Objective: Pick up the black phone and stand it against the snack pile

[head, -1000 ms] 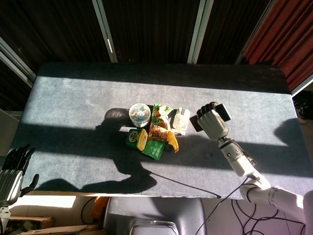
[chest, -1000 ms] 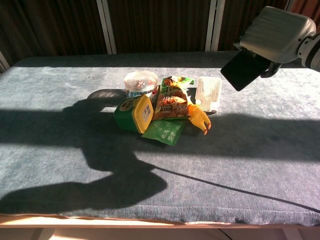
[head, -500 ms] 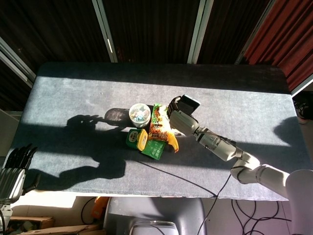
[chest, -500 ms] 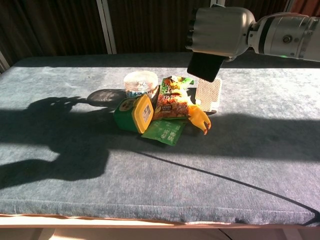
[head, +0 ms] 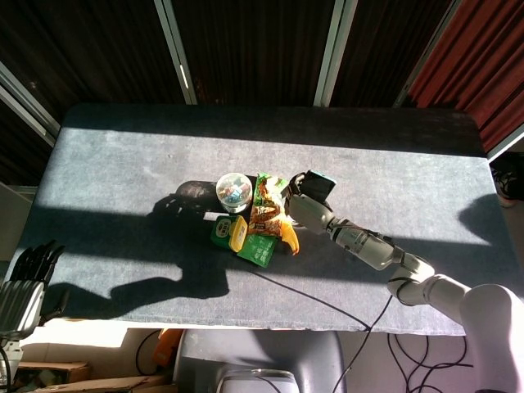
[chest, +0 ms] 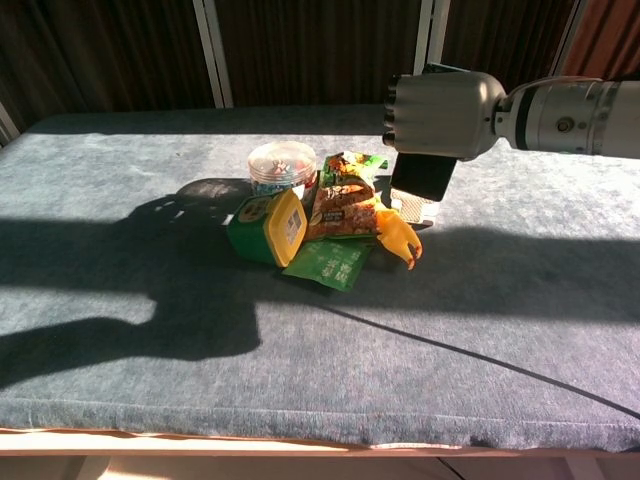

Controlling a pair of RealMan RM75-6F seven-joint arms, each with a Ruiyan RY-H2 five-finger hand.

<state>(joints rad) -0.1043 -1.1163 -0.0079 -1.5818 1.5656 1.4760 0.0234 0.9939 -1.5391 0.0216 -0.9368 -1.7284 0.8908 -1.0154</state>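
— Fingers first: how do they stand?

— Far left, below the table's (head: 106,164) near-left corner, the left hand (head: 20,282) hangs idle, fingers (head: 33,258) loosely spread on nothing. The right hand (chest: 440,100) has its fingers (chest: 392,112) wrapped around the black phone (chest: 420,172).

— What changed?

— Half a second ago the phone hung higher, above the snacks. Now it has dropped, its lower edge at the white packet (chest: 413,208) on the right side of the snack pile (chest: 330,215), mid-table.

— Meaning?

— Placement looks close; whether it touches anything yet, I cannot tell. Next would be leaning it, then releasing.
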